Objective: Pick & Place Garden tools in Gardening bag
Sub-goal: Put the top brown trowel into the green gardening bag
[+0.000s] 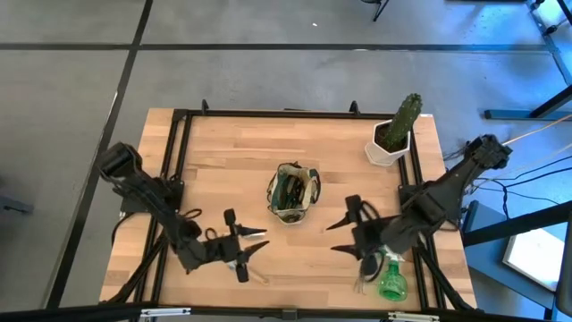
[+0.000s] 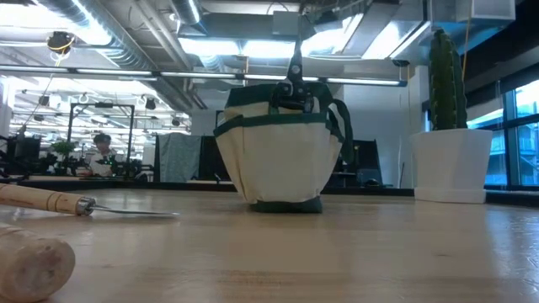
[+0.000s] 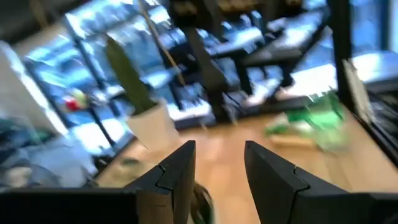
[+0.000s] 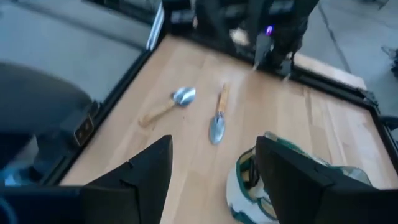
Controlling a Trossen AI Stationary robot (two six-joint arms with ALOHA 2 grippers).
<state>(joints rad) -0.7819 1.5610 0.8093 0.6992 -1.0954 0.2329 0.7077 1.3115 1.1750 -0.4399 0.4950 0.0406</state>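
Here the olive-and-beige gardening bag (image 1: 294, 194) stands upright, tools inside.

The wooden table (image 1: 223, 179) has a pale plank top inside a black metal frame (image 1: 183, 121). Around it lies a grey concrete floor (image 1: 71, 89), crossed by dark lines (image 1: 268, 46) running from 9 to 3 o'clock beyond the table's far edge. Black cables (image 1: 527, 183) trail over the floor at 3 o'clock.

Seen level across the table, the room is a wide open workspace with silver ducts (image 2: 109, 34) and long ceiling lights (image 2: 210, 46) overhead. Tall windows (image 2: 518, 126) stand at 3 o'clock. A person (image 2: 103, 156) sits at a distant desk at 9 o'clock.
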